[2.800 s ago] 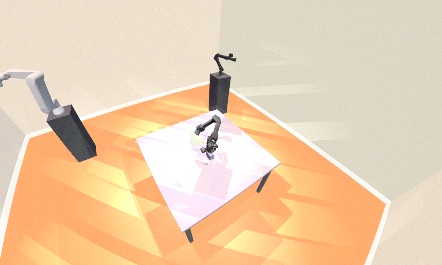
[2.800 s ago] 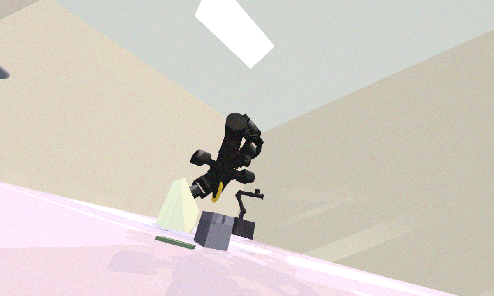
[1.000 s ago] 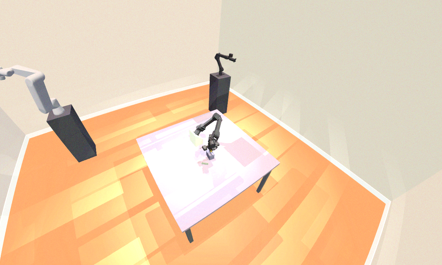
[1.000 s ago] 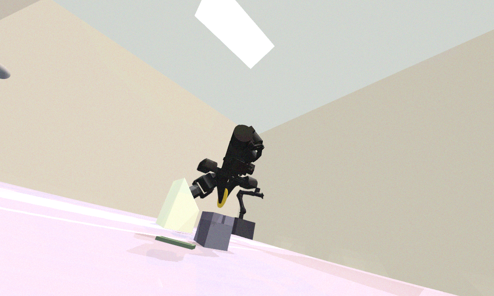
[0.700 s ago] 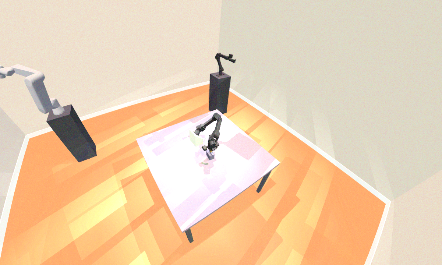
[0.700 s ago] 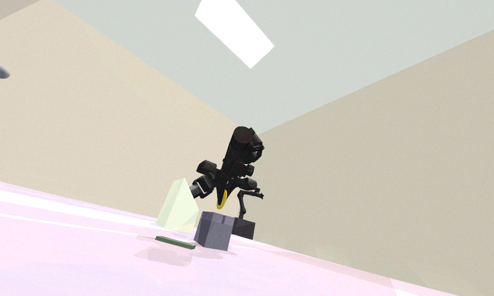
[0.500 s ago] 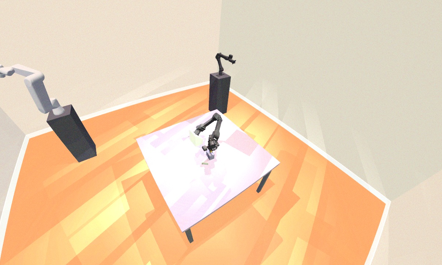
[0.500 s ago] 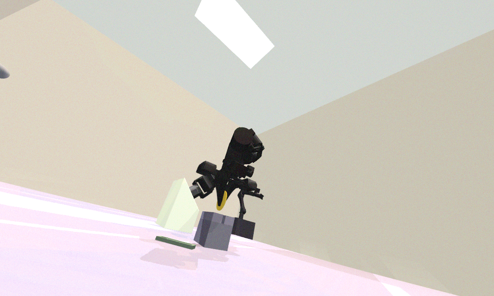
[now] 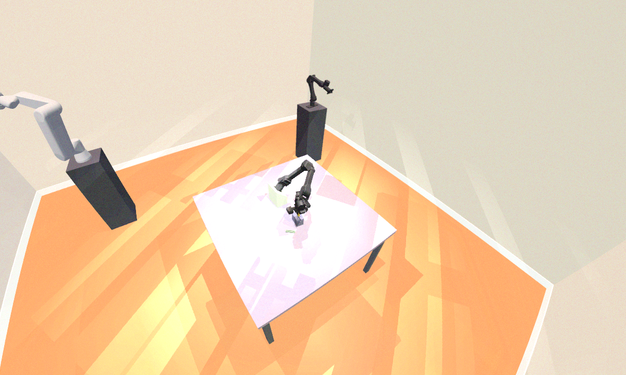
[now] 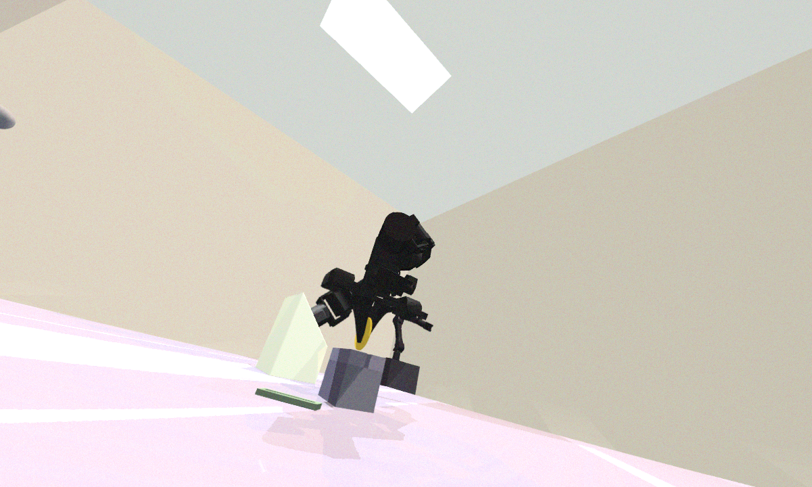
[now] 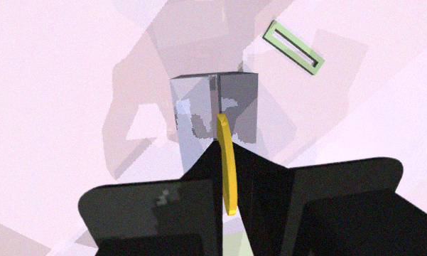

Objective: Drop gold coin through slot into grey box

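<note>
The gripper [image 9: 298,214] [image 10: 363,340] [image 11: 224,143] is shut on the gold coin [image 10: 368,329] [image 11: 229,174], which stands on edge between the fingertips. It is over the grey box [image 9: 298,222] [image 10: 353,382] [image 11: 243,103]. The slot [image 11: 219,90] runs along the lid, and its near part is hidden by the coin and fingers. In the wrist view the coin's lower end lies close beside the slot line, turned slightly from it. In the exterior view the coin's bottom is very close to the lid; contact cannot be told. The green holder [image 9: 290,231] [image 10: 287,399] [image 11: 270,31] is empty.
A pale cream block [image 9: 277,196] [image 10: 290,348] stands near the box, beside the arm. Beyond the table [image 9: 240,261] are a white arm [image 9: 53,133] and another black arm [image 9: 312,88], each on a dark pedestal.
</note>
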Available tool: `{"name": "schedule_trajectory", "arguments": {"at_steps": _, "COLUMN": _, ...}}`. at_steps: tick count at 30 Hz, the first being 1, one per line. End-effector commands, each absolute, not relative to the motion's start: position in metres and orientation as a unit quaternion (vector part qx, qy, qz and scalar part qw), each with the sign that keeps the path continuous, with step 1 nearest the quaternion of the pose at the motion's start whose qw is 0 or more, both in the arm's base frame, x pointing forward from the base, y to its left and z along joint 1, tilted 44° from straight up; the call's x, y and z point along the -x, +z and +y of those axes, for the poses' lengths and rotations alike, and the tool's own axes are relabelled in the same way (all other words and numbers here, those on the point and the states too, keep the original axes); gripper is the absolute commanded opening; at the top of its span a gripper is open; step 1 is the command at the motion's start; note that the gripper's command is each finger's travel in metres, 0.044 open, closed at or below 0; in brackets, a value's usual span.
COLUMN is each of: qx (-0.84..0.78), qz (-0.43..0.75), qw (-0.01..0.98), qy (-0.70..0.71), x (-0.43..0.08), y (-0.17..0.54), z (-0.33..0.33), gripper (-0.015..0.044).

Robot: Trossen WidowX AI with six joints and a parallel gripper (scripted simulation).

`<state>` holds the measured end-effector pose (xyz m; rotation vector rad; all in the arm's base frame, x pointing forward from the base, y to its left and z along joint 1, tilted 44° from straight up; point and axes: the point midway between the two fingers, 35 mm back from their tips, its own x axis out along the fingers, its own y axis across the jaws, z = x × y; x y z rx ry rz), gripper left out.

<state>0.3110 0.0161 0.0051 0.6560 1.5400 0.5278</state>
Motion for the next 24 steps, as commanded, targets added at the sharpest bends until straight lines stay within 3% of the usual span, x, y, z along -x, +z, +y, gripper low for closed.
{"name": "schedule_trajectory", "arguments": {"at_steps": 1, "qx": -0.291, "qz": 0.676, "qw": 0.636, "qy": 0.231, "x": -0.309, "y": 0.003, "z": 0.018, "gripper": 0.0000}}
{"name": "schedule_trajectory", "arguments": {"at_steps": 3, "qx": -0.291, "qz": 0.676, "qw": 0.636, "qy": 0.231, "x": -0.309, "y": 0.002, "z": 0.019, "gripper": 0.0000}}
{"name": "schedule_trajectory", "arguments": {"at_steps": 9, "qx": -0.287, "qz": 0.675, "qw": 0.639, "qy": 0.231, "x": -0.311, "y": 0.004, "z": 0.017, "gripper": 0.0157}}
{"name": "schedule_trajectory", "arguments": {"at_steps": 18, "qx": -0.287, "qz": 0.675, "qw": 0.639, "qy": 0.231, "x": -0.311, "y": 0.004, "z": 0.017, "gripper": 0.0161}}
{"name": "schedule_trajectory", "arguments": {"at_steps": 24, "qx": -0.288, "qz": 0.675, "qw": 0.639, "qy": 0.231, "x": -0.311, "y": 0.017, "z": 0.004, "gripper": 0.0318}}
